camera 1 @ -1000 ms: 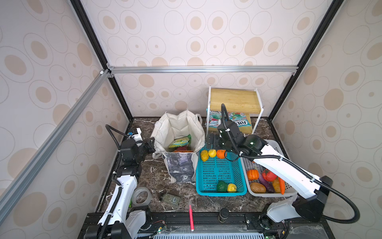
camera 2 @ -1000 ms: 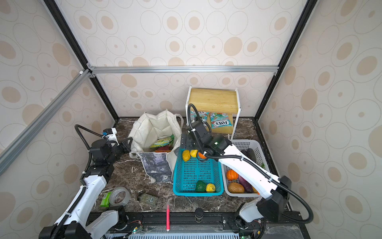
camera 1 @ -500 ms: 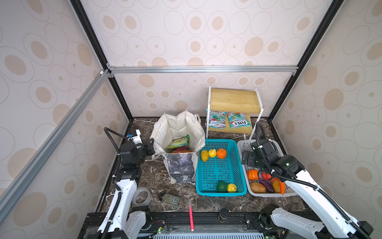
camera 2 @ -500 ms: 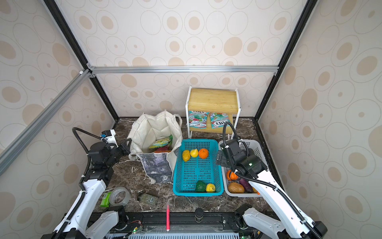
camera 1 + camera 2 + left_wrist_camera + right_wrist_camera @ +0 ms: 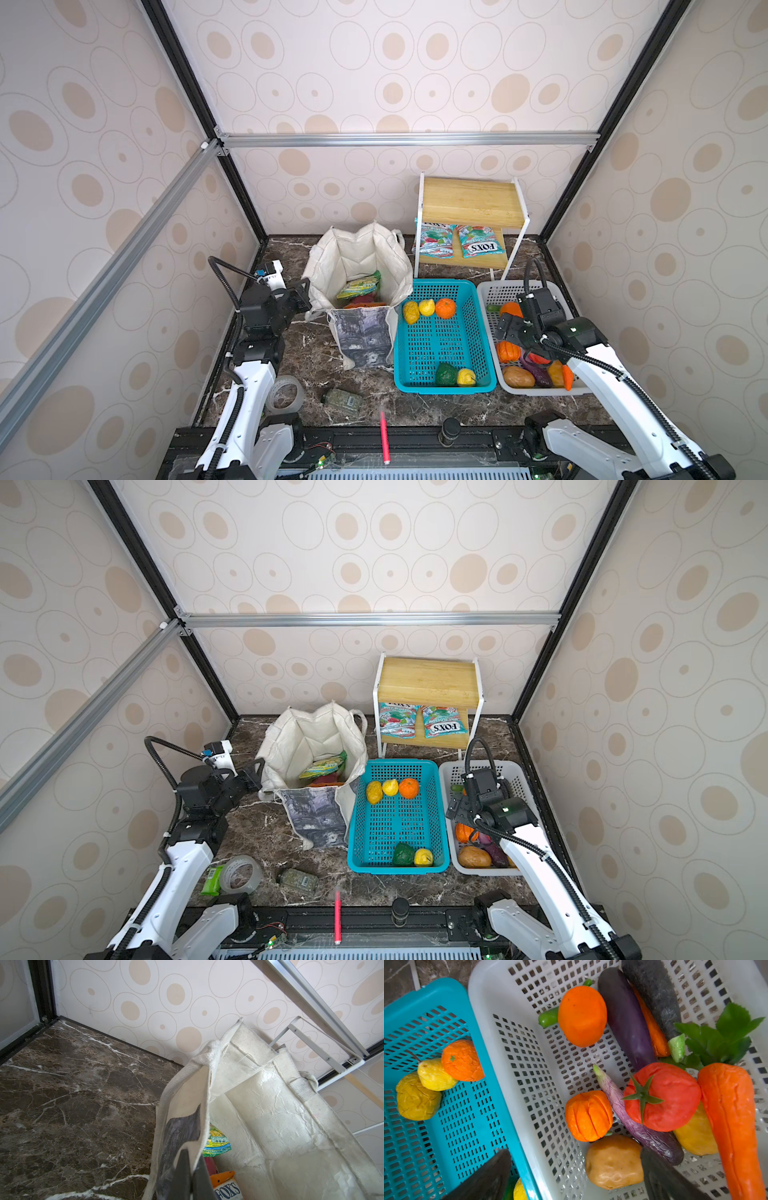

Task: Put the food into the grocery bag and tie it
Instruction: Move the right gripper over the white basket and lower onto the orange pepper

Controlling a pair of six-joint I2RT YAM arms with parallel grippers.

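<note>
Pinching the grocery bag's (image 5: 361, 257) left rim, the left gripper (image 5: 303, 295) props its mouth open beside the teal basket (image 5: 399, 332). The right gripper (image 5: 509, 328) hangs spread over the white basket (image 5: 482, 291), seemingly sizing up the pumpkin (image 5: 508, 351).

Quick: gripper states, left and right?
Left gripper: shut on the bag rim.
Right gripper: open, empty, over the white basket.

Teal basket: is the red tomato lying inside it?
No, the tomato lies in the white basket, right beside a long orange carrot.
</note>
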